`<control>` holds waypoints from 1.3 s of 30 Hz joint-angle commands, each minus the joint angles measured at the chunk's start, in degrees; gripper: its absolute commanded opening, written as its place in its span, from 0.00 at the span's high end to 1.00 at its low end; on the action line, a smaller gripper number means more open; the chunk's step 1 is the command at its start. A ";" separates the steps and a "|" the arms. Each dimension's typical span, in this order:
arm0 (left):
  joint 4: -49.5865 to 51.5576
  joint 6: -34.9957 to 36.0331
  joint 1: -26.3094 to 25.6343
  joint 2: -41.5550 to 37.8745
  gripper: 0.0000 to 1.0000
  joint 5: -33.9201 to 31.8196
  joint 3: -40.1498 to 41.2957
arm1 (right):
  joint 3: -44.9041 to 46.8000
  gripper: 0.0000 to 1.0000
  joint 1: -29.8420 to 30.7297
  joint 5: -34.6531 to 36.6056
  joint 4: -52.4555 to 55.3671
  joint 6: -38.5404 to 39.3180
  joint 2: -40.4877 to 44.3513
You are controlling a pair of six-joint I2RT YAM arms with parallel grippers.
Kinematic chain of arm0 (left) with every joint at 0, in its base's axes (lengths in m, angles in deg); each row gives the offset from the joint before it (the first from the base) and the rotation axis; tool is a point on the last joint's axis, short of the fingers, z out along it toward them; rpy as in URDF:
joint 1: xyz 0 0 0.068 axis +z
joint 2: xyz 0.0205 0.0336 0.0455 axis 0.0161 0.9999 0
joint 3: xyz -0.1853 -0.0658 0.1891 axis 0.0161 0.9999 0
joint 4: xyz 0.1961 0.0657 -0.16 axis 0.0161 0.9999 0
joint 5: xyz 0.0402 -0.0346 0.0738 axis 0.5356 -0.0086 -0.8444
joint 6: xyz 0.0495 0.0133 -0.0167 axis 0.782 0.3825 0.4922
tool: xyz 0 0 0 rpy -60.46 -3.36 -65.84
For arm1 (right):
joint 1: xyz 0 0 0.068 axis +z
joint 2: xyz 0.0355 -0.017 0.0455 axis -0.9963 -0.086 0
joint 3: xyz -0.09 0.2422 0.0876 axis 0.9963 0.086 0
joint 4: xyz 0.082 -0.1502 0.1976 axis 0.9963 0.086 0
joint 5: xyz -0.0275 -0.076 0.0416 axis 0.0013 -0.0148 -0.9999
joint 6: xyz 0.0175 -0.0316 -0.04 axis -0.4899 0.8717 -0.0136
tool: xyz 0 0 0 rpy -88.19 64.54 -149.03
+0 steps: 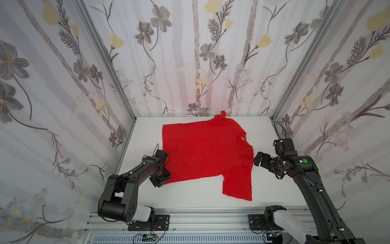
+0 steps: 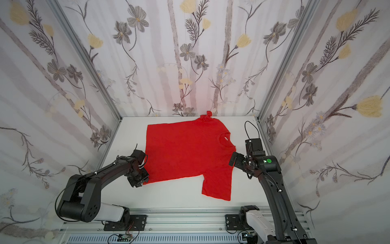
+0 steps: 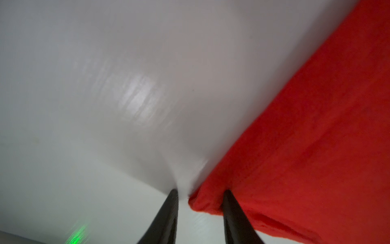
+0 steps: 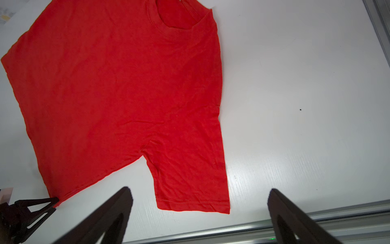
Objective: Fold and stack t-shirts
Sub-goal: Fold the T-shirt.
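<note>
The black left gripper [image 3: 200, 192] holds its jaws narrowly apart astride a hem corner of the bright red short-sleeved fabric t-shirt [image 1: 202, 152], one finger clear of the cloth. The shirt lies flat on the white tabletop [image 1: 190, 196], the black right gripper [image 1: 257, 159], jaws wide apart, just beside its shoulder. The small white neck label [image 1: 242, 138] is too small to read; the far sleeve [image 1: 221, 117] bunches against the flowered back wall [image 1: 200, 63].

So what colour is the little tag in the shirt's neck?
White. The neck label on the red t-shirt shows best in a top view.
</note>
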 commanded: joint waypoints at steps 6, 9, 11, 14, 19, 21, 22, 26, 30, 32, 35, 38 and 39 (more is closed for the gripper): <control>-2.82 0.69 0.02 0.80 0.93 -0.89 2.50 | 5.92 0.01 0.06 -1.05 2.13 0.47 -1.44; -0.92 1.35 0.03 0.92 1.00 -2.75 0.24 | 11.38 0.02 0.25 -3.67 2.59 -0.26 -4.49; -0.19 1.37 0.07 1.23 1.00 -3.34 -0.97 | 14.18 0.03 0.46 -5.11 2.86 -0.39 -6.88; -0.10 1.20 0.00 1.59 1.00 -3.32 -1.60 | 17.52 0.07 1.66 -6.73 2.07 -0.46 -10.46; 0.34 1.06 0.06 1.00 1.00 -4.21 -1.27 | 18.49 0.11 7.60 -5.14 1.12 -3.81 -15.34; 0.35 0.95 0.04 0.75 1.00 -4.31 -1.27 | 20.15 0.13 9.73 -4.25 0.54 -6.74 -16.14; 0.44 0.73 0.00 0.63 1.00 -4.31 -1.26 | 21.25 0.15 10.42 -4.46 -0.39 -7.98 -16.26; 0.53 0.28 0.01 -0.04 1.00 -4.31 -1.02 | 26.74 0.24 12.45 -5.48 -5.42 -12.96 -16.59; 0.80 0.31 0.00 -0.77 1.00 -4.66 -0.43 | 26.23 0.35 14.48 -3.26 -5.85 -14.61 -16.50; 0.88 0.23 0.05 -0.88 1.00 -4.69 -0.30 | 25.78 0.39 15.55 -2.59 -5.88 -15.08 -17.00; 0.71 -0.04 0.06 -1.13 1.00 -4.57 0.02 | 25.00 0.40 17.39 -2.60 -6.95 -15.63 -18.11; 0.80 -0.04 0.00 -1.39 1.00 -4.65 0.24 | 24.38 0.40 19.10 -3.50 -7.68 -17.06 -19.98; 0.89 -0.12 0.04 -1.48 1.00 -4.66 0.29 | 24.82 0.40 19.57 -4.07 -8.52 -17.81 -20.44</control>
